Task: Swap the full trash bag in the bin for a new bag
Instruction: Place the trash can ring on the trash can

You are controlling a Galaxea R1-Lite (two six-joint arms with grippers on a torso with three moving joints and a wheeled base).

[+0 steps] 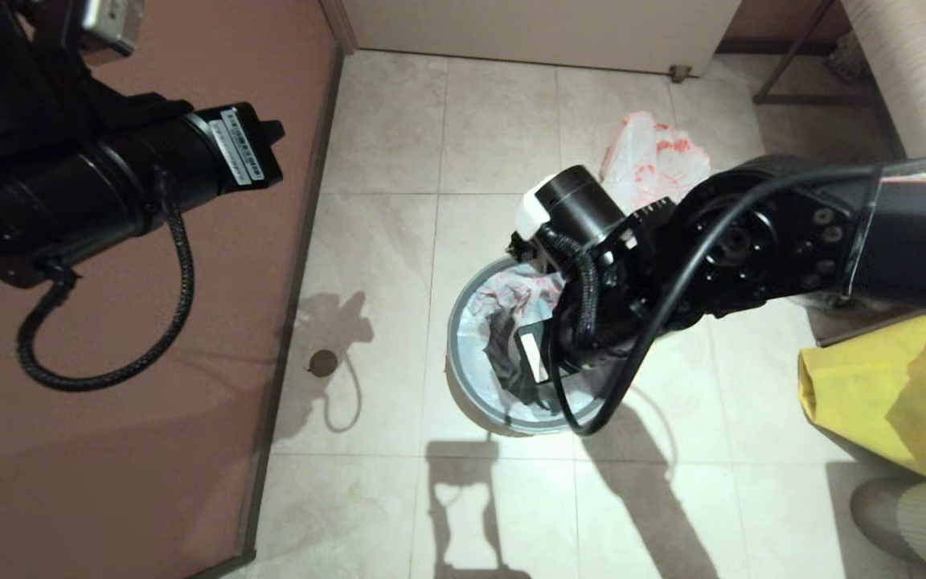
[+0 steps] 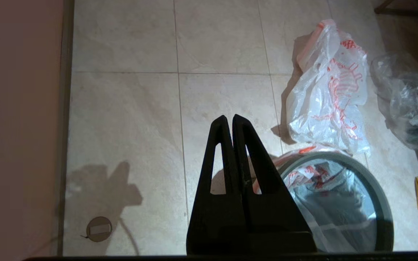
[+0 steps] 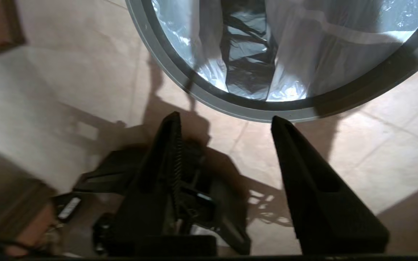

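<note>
Right wrist view: right gripper [image 3: 223,121] has jaws apart, empty, just outside the bin [image 3: 267,115] rim; new bag [image 3: 209,36] lines it. Left gripper [image 2: 229,119] is closed, empty, farther off. Full trash bag [image 2: 327,94] sits on floor beyond bin.

Warm dim light, hard arm shadows on floor [image 1: 511,121], blurred wrist edges
</note>
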